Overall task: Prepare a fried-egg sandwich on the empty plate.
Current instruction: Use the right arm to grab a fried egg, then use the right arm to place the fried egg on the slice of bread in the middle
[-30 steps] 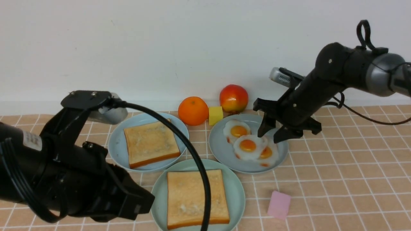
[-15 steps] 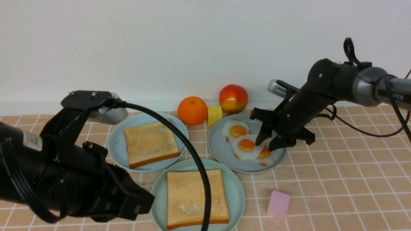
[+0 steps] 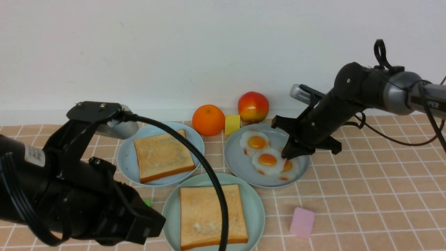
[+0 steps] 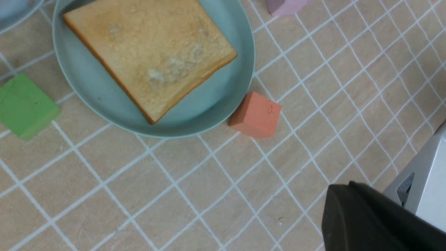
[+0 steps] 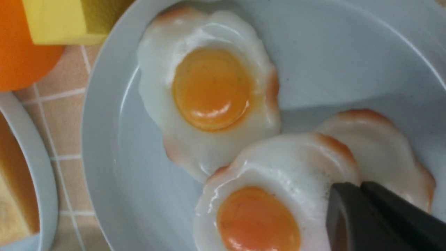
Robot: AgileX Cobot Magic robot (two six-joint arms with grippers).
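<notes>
Front view, nearest row. Left arm, black, fills the lower left of the frame. Its hand (image 4: 362, 216) shows only as a dark mass in the left wrist view; fingers together, holding nothing, above bare desk.

Desk (image 3: 366, 195): peach tiled surface with white grid lines.

Round pale mint-green plastic plate (image 3: 256, 209): lower centre of the frame. It carries one square golden-brown toast slice (image 3: 202, 216), lying flat, no egg on it.

Small green block (image 4: 26, 106): on the desk near the mint-green plate's rim.

Terracotta cube (image 4: 256, 115): just beside that same rim; seen in the left wrist view only.

Pink rectangular block (image 3: 302, 222): lower right of centre, apart from the plates.

Middle row. Light sky-blue round plate (image 3: 127, 164), left of centre, holds a second golden-brown toast slice (image 3: 163, 155).

Grey-blue round plate (image 3: 237, 164), right of centre, holds three white fried eggs with orange yolks: rear egg (image 3: 256, 142), middle egg (image 3: 267, 160), and a third egg (image 3: 287, 166) partly under the middle one.

Right hand (image 3: 290, 155): black, reaching in from the right of the frame, fingers closed on the middle egg's right rim.

Far row, against the white wall (image 3: 139, 52): round orange (image 3: 208, 120), yellow cube (image 3: 232, 124), red-and-yellow apple (image 3: 253, 106).
</notes>
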